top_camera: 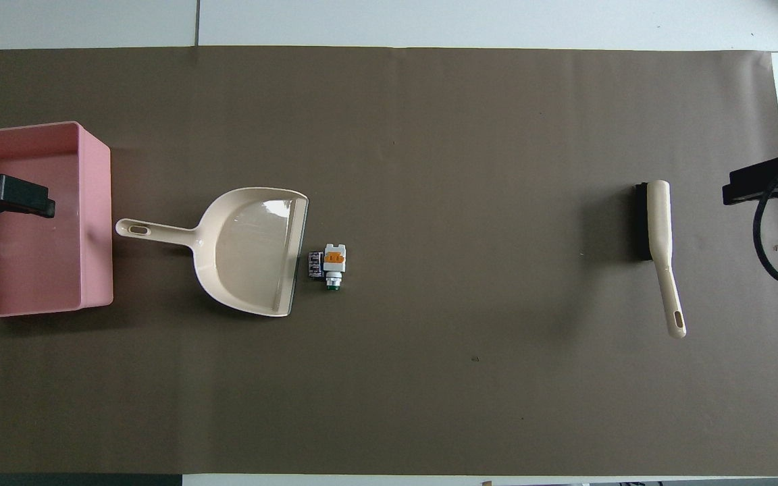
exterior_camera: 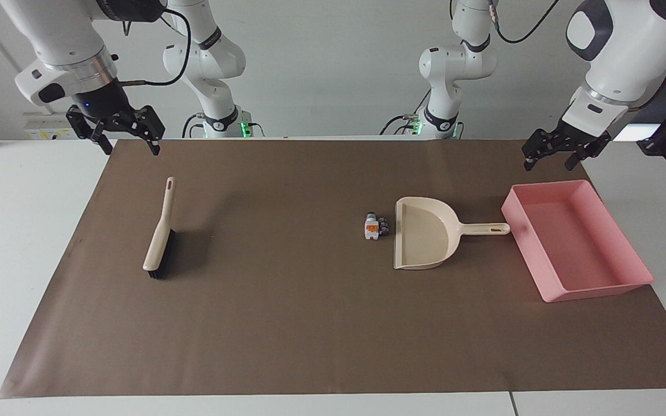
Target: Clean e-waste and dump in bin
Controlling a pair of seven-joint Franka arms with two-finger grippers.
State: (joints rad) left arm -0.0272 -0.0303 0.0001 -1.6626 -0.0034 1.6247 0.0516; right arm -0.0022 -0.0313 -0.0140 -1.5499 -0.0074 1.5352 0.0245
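Brown paper covers the middle of a white counter [exterior_camera: 32, 231], and all the task items are laid out on it. No step of the task is judged to be done. The e-waste [exterior_camera: 375, 226] is gathered in one small cluster on the paper, just beside the open mouth of the dustpan [exterior_camera: 422, 234] and apart from it by a narrow gap. A white blocky piece with an orange mark is seen, with small dark bits touching it; how many separate bits there are cannot be told with certainty. Nothing is seen inside the dustpan, and the bin [exterior_camera: 593, 208] at the left arm's end of the counter is seen empty.

The brush [exterior_camera: 161, 237] is laid well apart from the cluster, toward the right arm's end, bristles down and handle pointed toward the robots. The dustpan handle is pointed toward the bin and ends just beside its wall.

The left hand [exterior_camera: 558, 155] is held above the bin, fingers spread and nothing gripped. The right hand [exterior_camera: 125, 133] is held above the paper's end near the brush, likewise spread and empty.

What is left: the brush is to be taken up, the cluster swept into the dustpan, and the dustpan tipped into the bin. No obstruction is seen between the brush, the cluster and the pan.
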